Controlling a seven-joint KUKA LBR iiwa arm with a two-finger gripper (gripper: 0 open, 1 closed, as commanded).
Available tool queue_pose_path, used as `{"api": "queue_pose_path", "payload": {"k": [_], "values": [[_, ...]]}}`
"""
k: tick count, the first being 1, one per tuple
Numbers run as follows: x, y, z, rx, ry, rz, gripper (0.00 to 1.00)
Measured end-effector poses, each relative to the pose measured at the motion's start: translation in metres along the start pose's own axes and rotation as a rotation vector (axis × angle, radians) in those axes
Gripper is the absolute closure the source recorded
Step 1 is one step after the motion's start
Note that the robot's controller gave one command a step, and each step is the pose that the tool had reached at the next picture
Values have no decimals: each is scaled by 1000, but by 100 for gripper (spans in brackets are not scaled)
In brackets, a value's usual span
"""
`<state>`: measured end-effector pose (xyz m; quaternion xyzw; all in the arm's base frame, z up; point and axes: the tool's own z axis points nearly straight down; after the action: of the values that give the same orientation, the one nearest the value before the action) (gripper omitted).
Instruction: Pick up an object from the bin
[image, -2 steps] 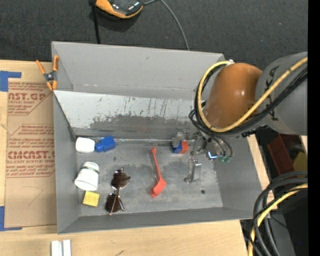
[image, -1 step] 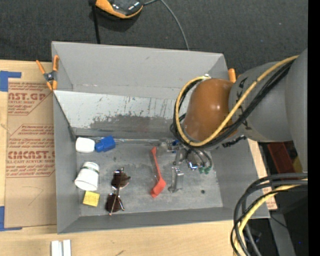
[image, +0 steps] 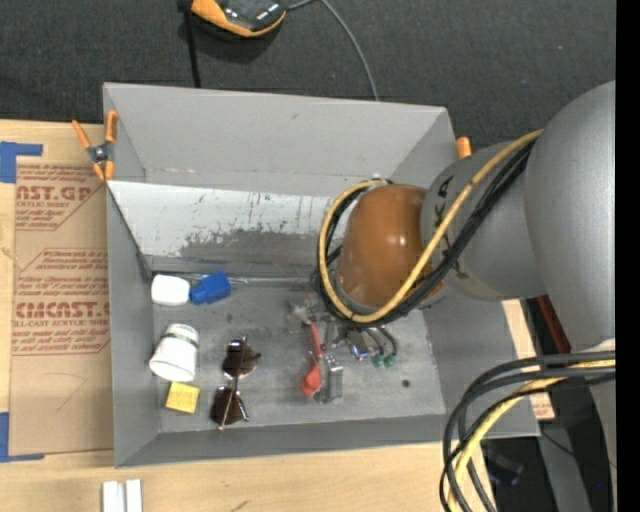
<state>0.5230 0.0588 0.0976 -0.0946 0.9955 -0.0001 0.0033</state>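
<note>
In the camera view, our gripper (image: 325, 352) sits low in the grey metal bin (image: 250, 140), at a small red-and-grey piece (image: 312, 381) front-centre. We cannot tell whether it is open or clamped, so we judge nothing picked yet. To the left we count one round white plastic jar (image: 173, 352), one white cap (image: 170, 290), one blue cap (image: 210, 289), one yellow block (image: 181, 397) and one pair of brown-lensed sunglasses (image: 235, 380).

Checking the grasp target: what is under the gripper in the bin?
A small red thing shows at the tip of the gripper, right of the sunglasses; whether it is gripped cannot be told. The arm's orange cover hides the bin floor behind it.
</note>
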Motion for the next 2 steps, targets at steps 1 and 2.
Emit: {"api": "queue_pose_path", "payload": {"k": [1, 2], "values": [[-11, 32, -13, 0, 1, 12, 0], [-22, 82, 6, 1, -8, -50, 0]]}}
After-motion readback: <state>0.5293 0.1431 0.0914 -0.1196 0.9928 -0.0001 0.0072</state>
